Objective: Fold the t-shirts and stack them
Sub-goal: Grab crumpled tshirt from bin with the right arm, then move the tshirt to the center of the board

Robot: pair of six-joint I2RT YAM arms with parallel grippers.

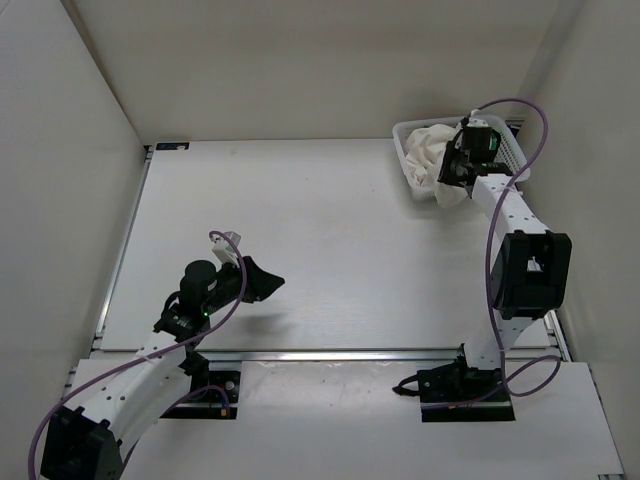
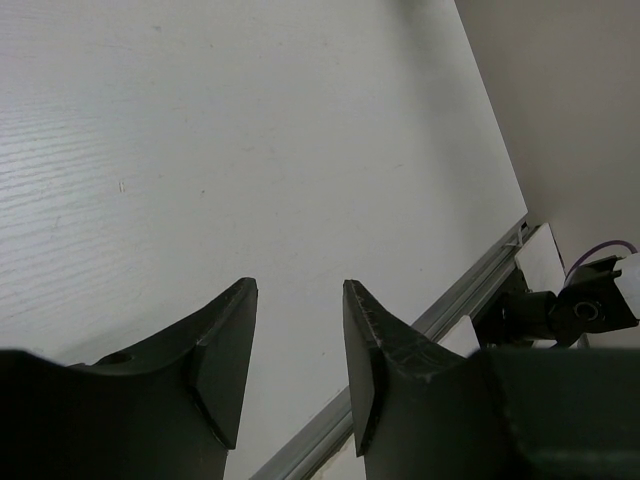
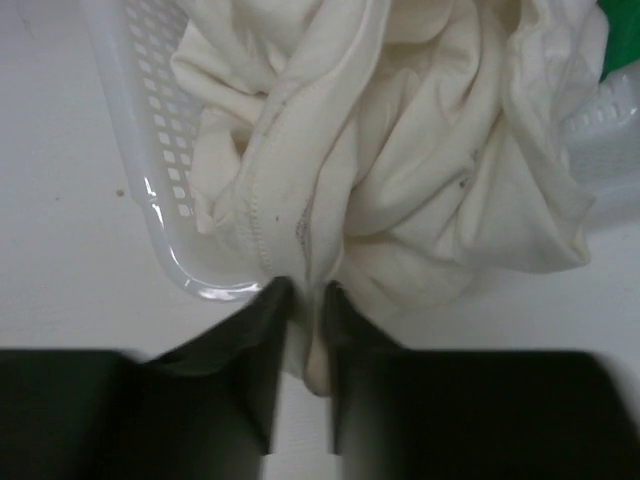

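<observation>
A crumpled cream-white t-shirt (image 1: 428,158) fills the white mesh basket (image 1: 405,131) at the far right of the table and spills over its near rim. In the right wrist view a hanging fold of this cream-white t-shirt (image 3: 400,180) is pinched between the two dark fingers of my right gripper (image 3: 308,290), which is shut on it just outside the basket (image 3: 140,150). A sliver of green cloth (image 3: 622,40) shows behind it, most of it hidden. From above, my right gripper (image 1: 452,173) is at the basket's near side. My left gripper (image 1: 268,280) hovers open over bare table, its jaws (image 2: 300,290) holding nothing.
White walls close the table in on the left, back and right. An aluminium rail (image 1: 330,354) runs along the table's near edge, also visible past the left fingers as a rail (image 2: 470,295). Purple cables loop along both arms.
</observation>
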